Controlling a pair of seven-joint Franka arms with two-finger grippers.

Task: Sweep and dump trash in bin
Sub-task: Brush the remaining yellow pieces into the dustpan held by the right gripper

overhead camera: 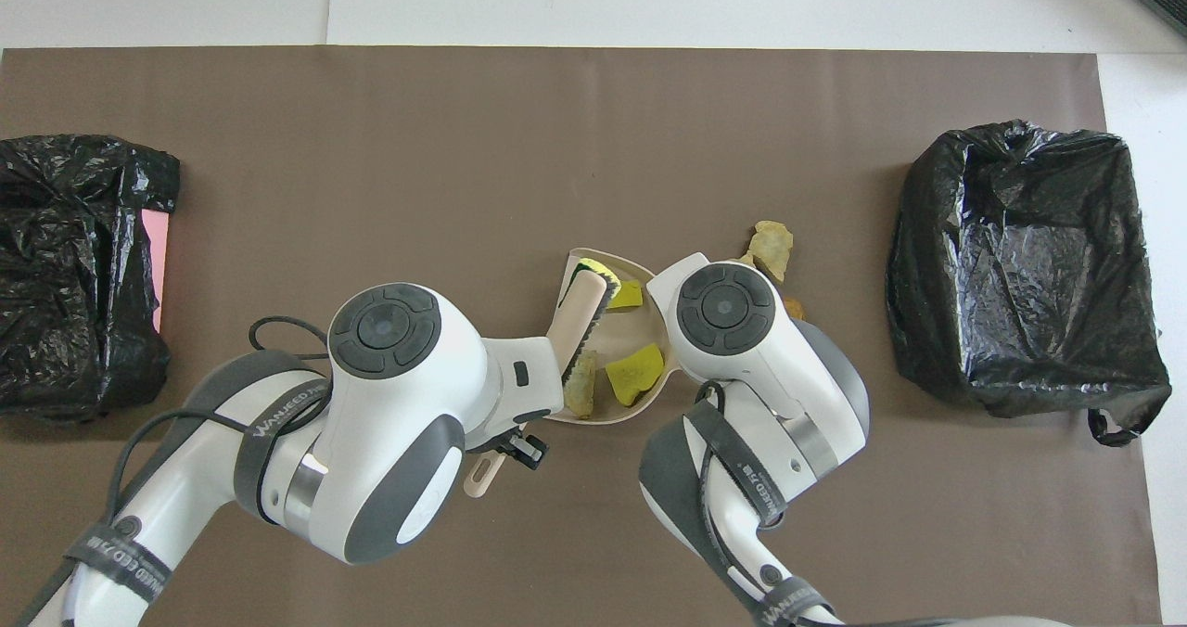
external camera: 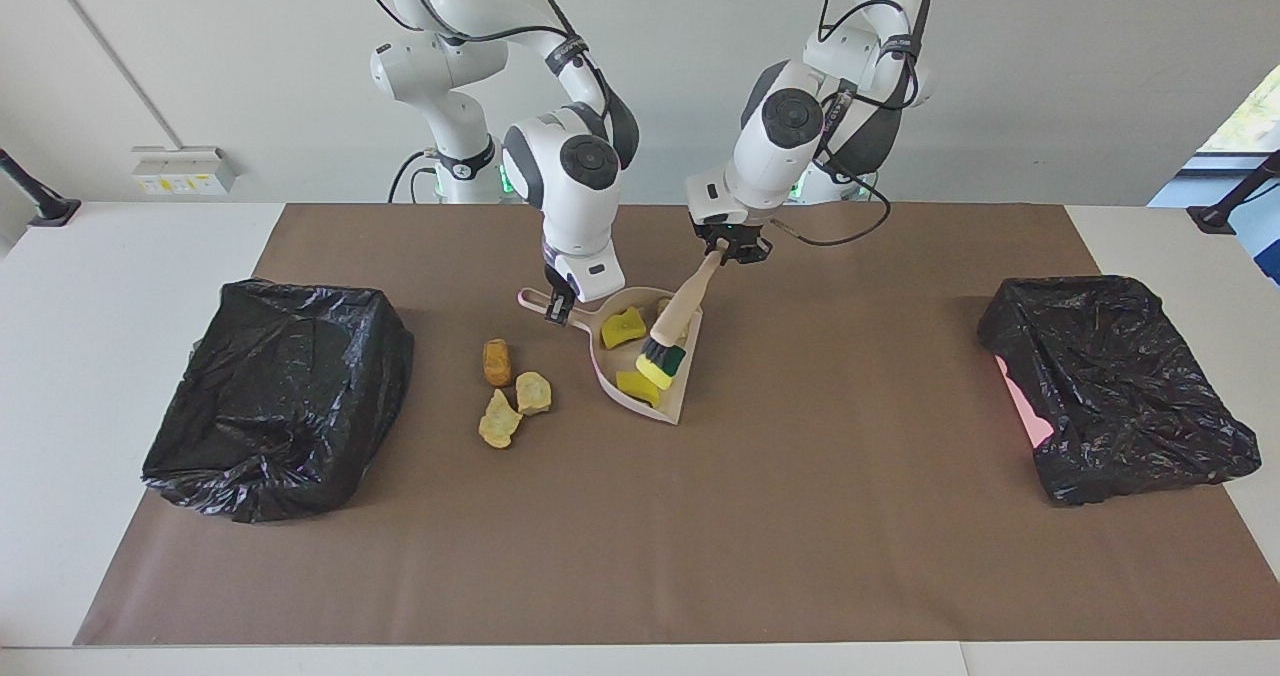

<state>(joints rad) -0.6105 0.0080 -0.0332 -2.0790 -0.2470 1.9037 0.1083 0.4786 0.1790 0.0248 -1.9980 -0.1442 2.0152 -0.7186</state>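
**Brush in the dustpan, three pieces outside it**

I see my left claw (external camera: 732, 248) clamped on the top of the brush (external camera: 678, 318) handle, above the pan's end nearer the robots; the brush slants down so its black bristles sit inside the dustpan (external camera: 672, 402), against a yellow chunk (external camera: 660, 364); my right claw (external camera: 560, 308) is clamped on the pan's short handle, holding the pale pink pan on the brown mat (external camera: 700, 516) in the middle of the counter (external camera: 120, 256).

Of the trash, I count two yellow spongy chunks in the pan: one (external camera: 622, 328) near the handle end, one (external camera: 638, 386) near the pan's open lip; a tan bready piece (overhead camera: 580, 388) lies in the pan too, mostly hidden by the brush in the facing view; three more bready pieces (external camera: 512, 392) lie on the mat just beside the pan, toward the right arm's end of the counter.

A black-lined bin (external camera: 275, 396) stands at the right arm's end; another black-lined bin (external camera: 1115, 381) stands at the left arm's end.
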